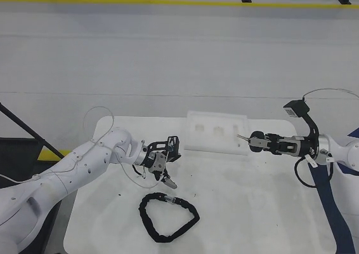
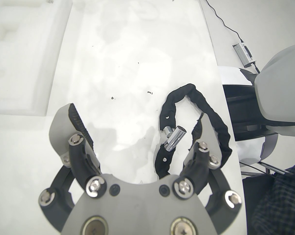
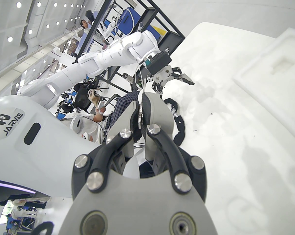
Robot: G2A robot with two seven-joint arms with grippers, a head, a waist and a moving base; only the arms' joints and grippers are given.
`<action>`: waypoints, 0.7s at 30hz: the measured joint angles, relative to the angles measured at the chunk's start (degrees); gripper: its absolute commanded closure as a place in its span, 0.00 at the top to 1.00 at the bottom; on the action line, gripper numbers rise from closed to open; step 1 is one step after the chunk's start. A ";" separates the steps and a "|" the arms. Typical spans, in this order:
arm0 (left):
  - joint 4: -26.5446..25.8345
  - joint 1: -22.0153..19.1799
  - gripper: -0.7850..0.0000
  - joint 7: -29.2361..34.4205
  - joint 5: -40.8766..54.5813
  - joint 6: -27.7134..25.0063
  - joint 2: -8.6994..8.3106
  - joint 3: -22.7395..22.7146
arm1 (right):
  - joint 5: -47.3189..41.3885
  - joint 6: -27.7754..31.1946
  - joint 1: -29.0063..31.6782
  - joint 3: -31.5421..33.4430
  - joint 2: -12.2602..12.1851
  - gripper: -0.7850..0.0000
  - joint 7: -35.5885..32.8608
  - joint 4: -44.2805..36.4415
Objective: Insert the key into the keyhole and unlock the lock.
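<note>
A black fabric-sleeved chain lock [image 1: 169, 216] lies in a loop on the white table, near the front. Its silver lock cylinder [image 2: 174, 138] joins the two chain ends. My left gripper [image 1: 165, 173] hovers open just above the cylinder end of the chain lock [image 2: 211, 121]; in the left wrist view the left gripper [image 2: 137, 123] has the cylinder close to one finger [image 2: 203, 133]. My right gripper [image 1: 249, 138] is at the right, beside the foam tray, shut on a small key [image 1: 240, 136] that sticks out towards the left. In the right wrist view the right gripper [image 3: 140, 100] has its fingers pressed together.
A white foam tray [image 1: 217, 132] with several recesses sits at the back middle of the table [image 1: 262, 209]. The table's front edge runs close to the chain [image 2: 219, 57]. A black frame [image 1: 8, 117] stands off the table's left.
</note>
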State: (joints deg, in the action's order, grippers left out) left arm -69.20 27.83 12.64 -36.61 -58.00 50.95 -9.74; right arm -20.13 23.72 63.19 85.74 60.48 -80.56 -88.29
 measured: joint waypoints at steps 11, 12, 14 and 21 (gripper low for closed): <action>-2.98 2.93 1.00 -3.81 -7.99 2.76 -1.33 -2.44 | 0.00 0.00 0.00 0.00 0.00 0.00 0.00 0.00; -3.40 3.72 1.00 -5.90 -10.27 2.85 -1.96 -3.27 | 0.00 0.00 0.00 0.00 0.00 0.00 0.00 0.00; -4.32 5.04 1.00 -9.14 -14.26 2.98 -3.06 -4.46 | 0.00 0.00 0.00 0.00 0.00 0.00 0.00 0.00; -7.77 11.34 1.00 -21.42 -29.22 3.89 -7.62 -8.30 | 0.00 0.00 0.00 0.00 0.00 0.00 0.00 0.00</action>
State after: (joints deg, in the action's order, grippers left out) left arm -76.97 39.17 -8.78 -65.83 -54.11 43.33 -18.04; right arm -20.13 23.72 63.19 85.74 60.48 -80.56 -88.29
